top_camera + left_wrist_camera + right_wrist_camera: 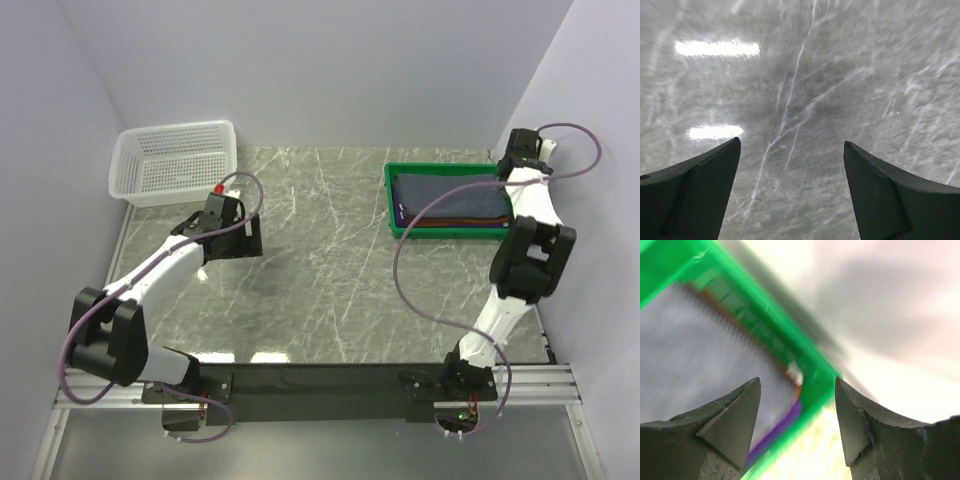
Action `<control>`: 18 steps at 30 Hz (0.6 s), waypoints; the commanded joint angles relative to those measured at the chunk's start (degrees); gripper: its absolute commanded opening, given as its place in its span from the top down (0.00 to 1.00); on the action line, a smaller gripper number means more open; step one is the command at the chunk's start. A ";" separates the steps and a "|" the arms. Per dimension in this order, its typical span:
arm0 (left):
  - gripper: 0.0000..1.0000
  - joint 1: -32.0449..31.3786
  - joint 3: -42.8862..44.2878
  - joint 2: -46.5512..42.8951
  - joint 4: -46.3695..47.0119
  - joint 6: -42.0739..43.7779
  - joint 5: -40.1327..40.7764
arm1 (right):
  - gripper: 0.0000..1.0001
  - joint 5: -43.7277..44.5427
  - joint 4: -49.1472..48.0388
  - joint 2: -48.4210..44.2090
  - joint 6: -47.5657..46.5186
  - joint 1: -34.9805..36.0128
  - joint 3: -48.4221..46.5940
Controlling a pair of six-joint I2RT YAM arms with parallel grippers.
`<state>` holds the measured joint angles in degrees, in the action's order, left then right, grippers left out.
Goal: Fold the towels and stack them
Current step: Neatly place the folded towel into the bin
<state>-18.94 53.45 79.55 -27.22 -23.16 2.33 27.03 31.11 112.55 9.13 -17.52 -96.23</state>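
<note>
The towels lie folded in a stack [455, 197] inside the green tray [445, 168] at the back right: a grey-blue one on top, with rust-brown and purple edges showing below it. In the right wrist view the grey-blue towel [695, 350] fills the left, and a purple edge [782, 425] peeks out by the tray's corner [810, 365]. My right gripper [517, 152] [797, 385] hangs open over that corner, holding nothing. My left gripper [243, 238] [792, 145] stands wide open above bare marble at the left.
A white mesh basket [175, 160] stands at the back left corner, just behind the left gripper. Walls close in the left, back and right sides. The grey marble tabletop [320, 270] stretches between the arms.
</note>
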 commanded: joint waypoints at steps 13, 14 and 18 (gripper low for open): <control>0.01 0.22 2.97 -40.24 -3.80 -5.14 23.15 | 0.23 -22.44 -5.71 -65.93 14.06 0.91 31.96; 0.01 0.22 3.06 -42.44 -4.32 -5.49 24.03 | 0.20 -23.76 -5.89 -69.10 15.73 0.99 33.28; 0.01 0.22 2.28 -54.92 -6.35 -8.56 30.78 | 0.16 -26.85 -4.84 -82.63 17.51 1.08 37.69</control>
<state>-18.94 55.00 30.30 -30.74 -28.38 24.91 4.12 27.16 34.59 23.24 -16.82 -60.66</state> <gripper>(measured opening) 0.993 0.821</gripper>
